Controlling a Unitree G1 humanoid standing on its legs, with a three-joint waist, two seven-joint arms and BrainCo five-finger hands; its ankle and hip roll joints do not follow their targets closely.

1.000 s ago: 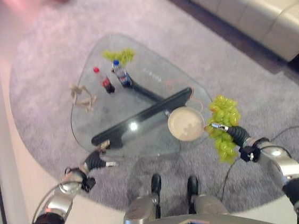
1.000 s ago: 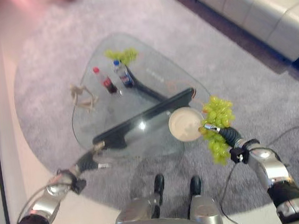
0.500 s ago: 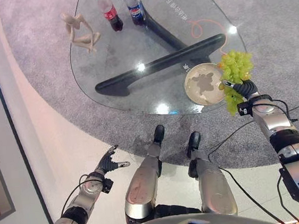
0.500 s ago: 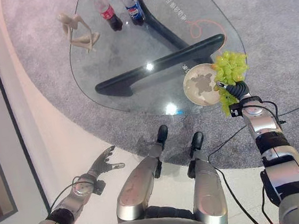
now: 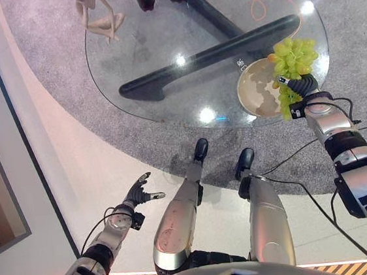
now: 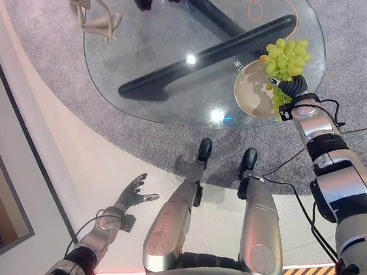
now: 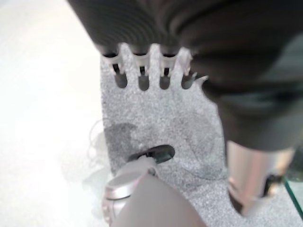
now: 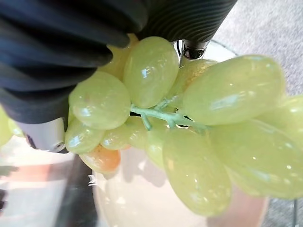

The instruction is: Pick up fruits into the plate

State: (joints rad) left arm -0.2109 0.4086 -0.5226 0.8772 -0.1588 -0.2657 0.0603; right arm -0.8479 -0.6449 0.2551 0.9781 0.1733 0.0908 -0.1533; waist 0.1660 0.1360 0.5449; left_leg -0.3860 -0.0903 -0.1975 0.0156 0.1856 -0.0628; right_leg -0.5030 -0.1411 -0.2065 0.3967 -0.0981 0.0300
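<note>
Grapes [image 5: 293,57] now over plate [image 5: 255,90], glass table [image 5: 161,54]

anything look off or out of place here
Nothing looks spilled or broken. The right hand holds a bunch of green grapes over the right rim of the plate, not yet set down. The figurine sits on the glass table. The left hand hangs open over the floor.
</note>
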